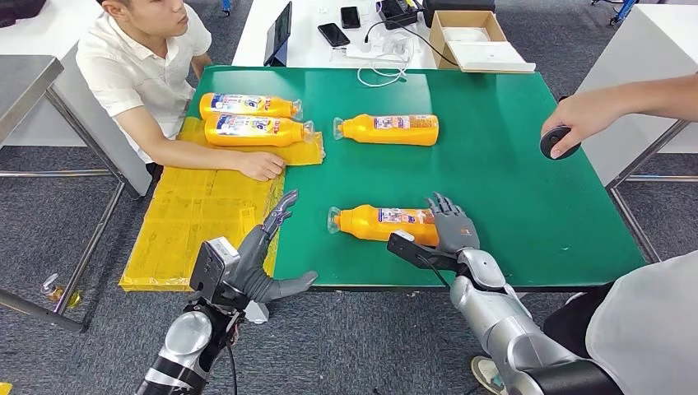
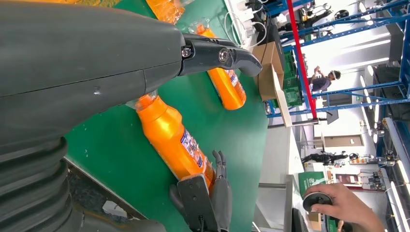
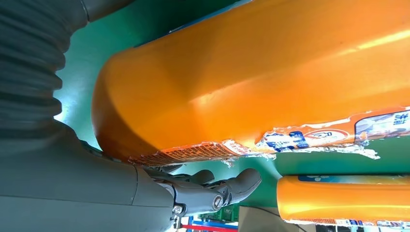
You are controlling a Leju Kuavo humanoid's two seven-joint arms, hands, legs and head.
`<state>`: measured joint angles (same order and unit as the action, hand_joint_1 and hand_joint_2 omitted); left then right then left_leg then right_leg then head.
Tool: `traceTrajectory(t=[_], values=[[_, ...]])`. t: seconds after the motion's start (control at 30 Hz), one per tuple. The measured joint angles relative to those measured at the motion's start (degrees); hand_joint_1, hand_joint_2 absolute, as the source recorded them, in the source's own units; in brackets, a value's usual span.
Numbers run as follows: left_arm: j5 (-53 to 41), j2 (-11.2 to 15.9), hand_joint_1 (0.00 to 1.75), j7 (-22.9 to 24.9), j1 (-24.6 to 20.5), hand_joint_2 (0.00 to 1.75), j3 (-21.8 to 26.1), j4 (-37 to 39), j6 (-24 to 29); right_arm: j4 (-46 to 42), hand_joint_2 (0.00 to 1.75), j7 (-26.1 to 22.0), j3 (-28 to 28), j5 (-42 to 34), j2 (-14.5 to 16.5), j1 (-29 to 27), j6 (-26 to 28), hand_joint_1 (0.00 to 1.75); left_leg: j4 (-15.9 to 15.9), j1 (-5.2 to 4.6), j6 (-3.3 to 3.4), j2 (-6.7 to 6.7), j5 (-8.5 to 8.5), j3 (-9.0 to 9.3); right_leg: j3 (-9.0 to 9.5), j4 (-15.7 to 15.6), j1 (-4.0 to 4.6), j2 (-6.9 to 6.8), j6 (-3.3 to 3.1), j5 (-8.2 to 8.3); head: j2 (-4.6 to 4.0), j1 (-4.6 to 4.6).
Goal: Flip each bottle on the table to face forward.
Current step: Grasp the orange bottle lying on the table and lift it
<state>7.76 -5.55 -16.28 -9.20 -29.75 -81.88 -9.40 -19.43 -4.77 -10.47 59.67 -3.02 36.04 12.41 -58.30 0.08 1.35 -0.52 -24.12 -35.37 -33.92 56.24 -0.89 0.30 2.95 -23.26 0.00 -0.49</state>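
Several orange bottles lie on their sides on the green table [image 1: 510, 181]. The nearest bottle [image 1: 374, 222] [image 2: 171, 140] [image 3: 270, 72] lies by the front edge with its cap to the left. My right hand [image 1: 451, 226] [image 2: 212, 193] [image 3: 96, 193] is at its base end, fingers stretched over it and touching it. A second bottle [image 1: 391, 129] [image 2: 225, 84] [image 3: 338, 200] lies mid-table. Two more bottles [image 1: 247, 105] [image 1: 255, 130] lie on a yellow mat [image 1: 197, 222] at the left. My left hand [image 1: 267, 255] [image 2: 96, 58] hovers open over the table's front left edge, holding nothing.
A seated person rests a hand [image 1: 262, 166] on the yellow mat beside the two bottles. From the right, another person's hand [image 1: 564, 123] holds a round black object over the table edge. A cardboard box [image 1: 469, 37], phones and cables lie on the white table behind.
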Motion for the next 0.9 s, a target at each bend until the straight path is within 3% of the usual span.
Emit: traceTrajectory(t=[0.33, 0.47, 0.63, 0.9], values=[[0.0, 0.0, 0.0, 0.0, 0.0, 1.75, 0.0, 0.0, 0.0, 0.1, 1.75, 0.0, 0.0, 0.0, 0.0, 0.0, 0.0, 0.0, 0.0, 0.0, 0.0, 0.0, 0.0, 0.0, 0.0, 0.0, 0.0, 0.0, 0.0, 0.0, 0.0, 0.01], [0.0, 0.0, 0.0, 0.0, 0.0, 1.75, 0.0, 0.0, 0.0, 0.1, 1.75, 0.0, 0.0, 0.0, 0.0, 0.0, -0.1, 1.75, 0.0, 0.0, 0.0, 0.0, 0.0, 0.0, 0.0, 0.0, 0.0, 0.0, 0.0, 0.0, 0.0, 0.01], [1.5, 0.1, 0.0, 0.3, 0.8, 1.75, 0.3, 0.0, -0.1, 0.1, 1.75, -2.8, 1.1, -5.7, 0.4, -1.0, -4.3, 1.75, 0.0, 0.02, -0.01, 0.03, -0.05, 0.16, 0.14, 0.0, 0.03, 0.04, -0.01, -0.01, 0.0, 0.02], [1.7, 0.5, 0.0, 0.3, 2.2, 1.75, 1.4, -0.2, -0.2, 0.0, 1.75, -5.9, 3.5, -8.0, 0.9, -1.4, -4.3, 1.75, 0.0, 0.04, -0.03, 0.04, -0.06, 0.36, 0.31, -0.1, 0.06, 0.08, -0.02, -0.02, 0.0, 0.01]])
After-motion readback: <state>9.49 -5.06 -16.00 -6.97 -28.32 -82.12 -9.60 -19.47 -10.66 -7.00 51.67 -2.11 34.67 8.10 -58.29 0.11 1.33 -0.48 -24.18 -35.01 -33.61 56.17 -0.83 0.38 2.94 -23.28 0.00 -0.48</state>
